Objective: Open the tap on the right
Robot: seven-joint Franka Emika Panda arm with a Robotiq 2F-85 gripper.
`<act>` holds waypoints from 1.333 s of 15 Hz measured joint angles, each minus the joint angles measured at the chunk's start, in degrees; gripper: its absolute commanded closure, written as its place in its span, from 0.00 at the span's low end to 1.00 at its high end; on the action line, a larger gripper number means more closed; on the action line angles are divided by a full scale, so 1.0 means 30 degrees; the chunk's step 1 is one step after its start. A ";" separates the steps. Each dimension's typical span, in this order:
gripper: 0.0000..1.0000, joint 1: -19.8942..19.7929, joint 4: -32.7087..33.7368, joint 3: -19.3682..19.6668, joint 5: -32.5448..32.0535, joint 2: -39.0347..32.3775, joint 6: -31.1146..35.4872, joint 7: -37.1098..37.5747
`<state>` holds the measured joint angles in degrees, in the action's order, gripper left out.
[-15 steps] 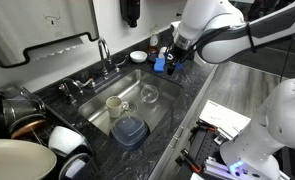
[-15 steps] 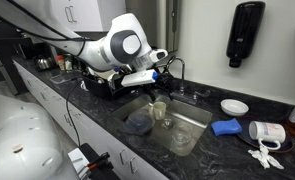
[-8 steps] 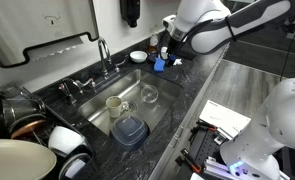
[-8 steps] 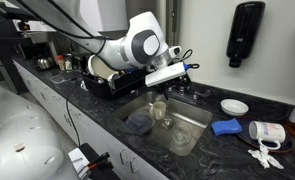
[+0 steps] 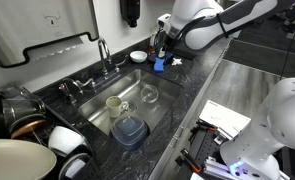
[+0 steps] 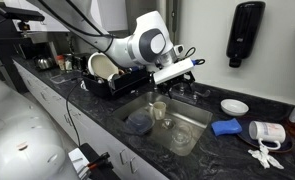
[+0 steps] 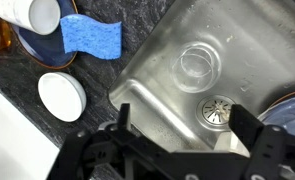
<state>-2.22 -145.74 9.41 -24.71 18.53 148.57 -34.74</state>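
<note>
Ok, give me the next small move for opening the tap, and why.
Probably shift the gripper along the sink toward the tap. The wrist view shows it open and empty above the sink bowl; in an exterior view the gripper hangs apart from the tap.

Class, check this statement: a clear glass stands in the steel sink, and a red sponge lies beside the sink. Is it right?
No. The sponge is blue, not red, as the wrist view shows. The clear glass does stand in the steel sink, the sponge beside it.
</note>
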 measured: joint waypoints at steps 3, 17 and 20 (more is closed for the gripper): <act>0.00 0.0110 0.0116 0.0096 0.0237 -0.0037 0.0070 -0.1323; 0.00 0.7293 0.6230 0.8009 0.9412 -0.5142 0.1410 -2.0815; 0.00 0.7286 0.8253 0.8221 1.2502 -0.7024 0.1210 -2.3756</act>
<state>19.63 -120.98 34.07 12.80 -2.54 152.20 -106.01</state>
